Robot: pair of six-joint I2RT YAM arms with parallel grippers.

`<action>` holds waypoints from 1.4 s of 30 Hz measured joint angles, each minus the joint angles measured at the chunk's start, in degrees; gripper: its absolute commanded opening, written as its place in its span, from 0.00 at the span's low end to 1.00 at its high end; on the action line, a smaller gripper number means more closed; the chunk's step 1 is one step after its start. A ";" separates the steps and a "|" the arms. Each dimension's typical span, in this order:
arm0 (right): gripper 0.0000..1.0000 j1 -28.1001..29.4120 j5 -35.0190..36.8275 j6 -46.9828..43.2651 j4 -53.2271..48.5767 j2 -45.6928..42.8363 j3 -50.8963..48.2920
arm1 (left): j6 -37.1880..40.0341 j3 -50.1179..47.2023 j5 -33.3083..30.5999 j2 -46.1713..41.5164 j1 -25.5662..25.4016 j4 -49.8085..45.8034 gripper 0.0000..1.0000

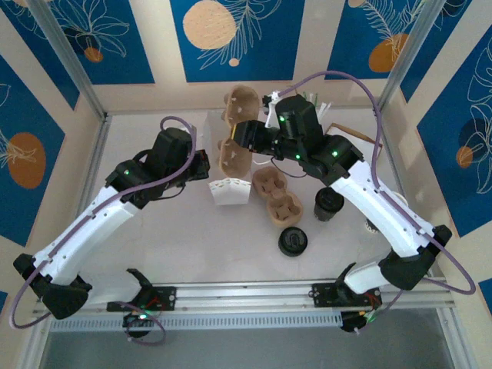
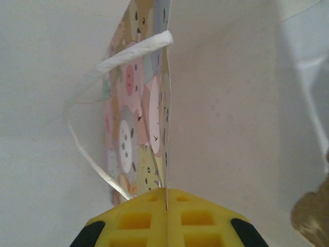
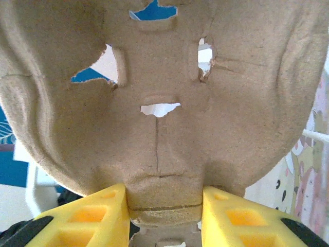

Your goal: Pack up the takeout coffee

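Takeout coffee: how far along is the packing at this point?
Nothing looks packed yet. In hand: the left gripper has its jaws shut on the edge of the patterned bag, and the right gripper grips a pulp cup carrier raised next to the bag. Left to do: the takeout coffee stands on the table, outside carrier and bag, with the black lid lying apart from it.

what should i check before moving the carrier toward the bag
1. Grip of left tool on bag: ok, shut on its edge.
2. Grip of right tool on carrier: ok, clamped at its rim.
3. Bag mouth open wide enough: cannot tell.
4. Carrier lined up over bag: cannot tell.
5. Upright cup: ok.
6. Placement of lid on cup: not ok, it lies beside it.
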 measured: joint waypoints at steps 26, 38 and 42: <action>0.36 -6.34 -10.91 3.69 -5.60 5.09 -0.46 | 2.16 -8.13 2.86 -4.09 -0.07 9.92 0.00; 0.36 -7.67 -15.91 4.26 -8.04 6.71 -3.43 | 2.19 -8.74 3.10 -4.04 -0.07 10.38 0.00; 0.36 -7.67 -17.66 4.24 -7.98 6.84 -3.74 | 2.21 -8.81 3.72 -3.67 -0.07 10.45 0.00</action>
